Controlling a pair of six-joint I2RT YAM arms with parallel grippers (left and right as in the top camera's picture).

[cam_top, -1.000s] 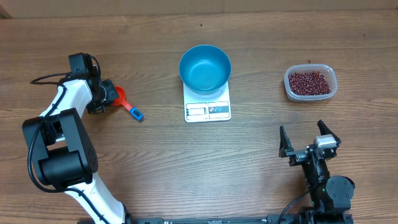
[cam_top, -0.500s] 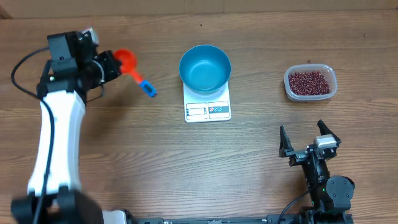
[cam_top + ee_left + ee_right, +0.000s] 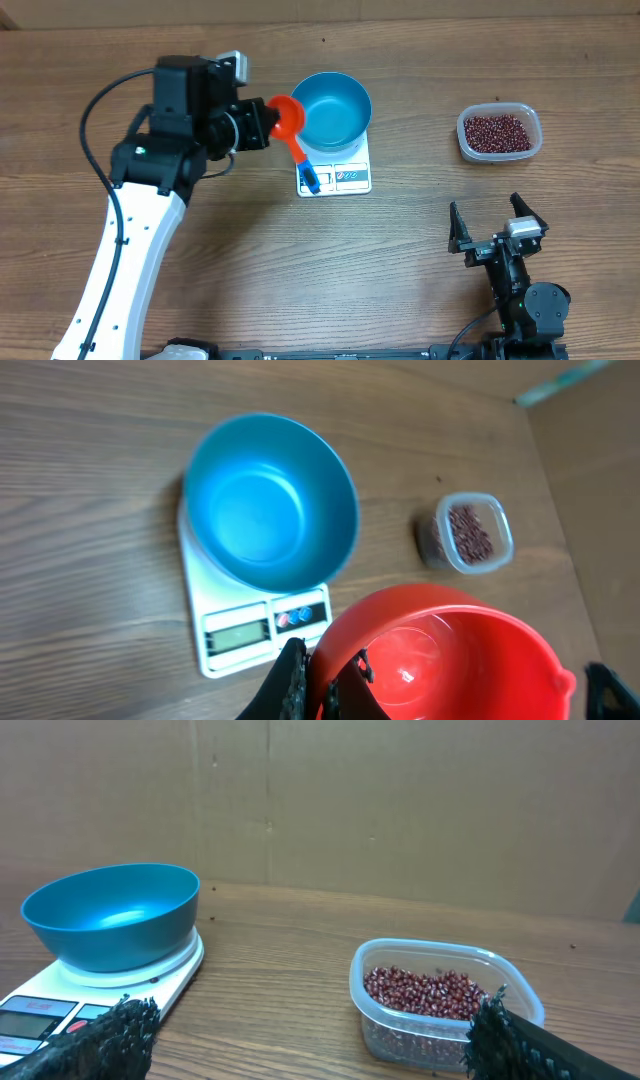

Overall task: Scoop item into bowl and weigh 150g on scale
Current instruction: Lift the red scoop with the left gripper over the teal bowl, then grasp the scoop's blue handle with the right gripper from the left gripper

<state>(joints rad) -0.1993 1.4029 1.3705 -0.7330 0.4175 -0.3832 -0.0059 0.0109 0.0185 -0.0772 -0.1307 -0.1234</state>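
- Two tools are in view. The left tool (image 3: 262, 121) is clamped narrowly on the cup end of a red plastic scoop with a blue-tipped handle (image 3: 288, 117). The right tool (image 3: 490, 222) is spread wide and holds nothing, low over the wooden surface (image 3: 300, 270) near the front edge.
- The scoop is carried in the air, its cup just beside the left rim of the round blue bowl (image 3: 340, 115) and its handle slanting down over the small white rectangular digital scale (image 3: 345, 178). In the left wrist view the cup is seen to be empty.
- The bowl is set on the scale and is empty too; the display cannot be read.
- The small dark red-brown beans (image 3: 497, 131) are heaped in a clear rectangular plastic container (image 3: 500, 158), well apart from the bowl on its right side.
- The step in hand is judged to be the carrying of the empty scoop toward the bowl; nothing has been weighed yet.
- For the next move, the scoop would need to be handed across to the right tool, which would take it by the handle. It would then be tipped so that the cup's mouth can be pushed into the heap.
- Care is called for so that the bowl is not knocked on the scale by the hanging handle.
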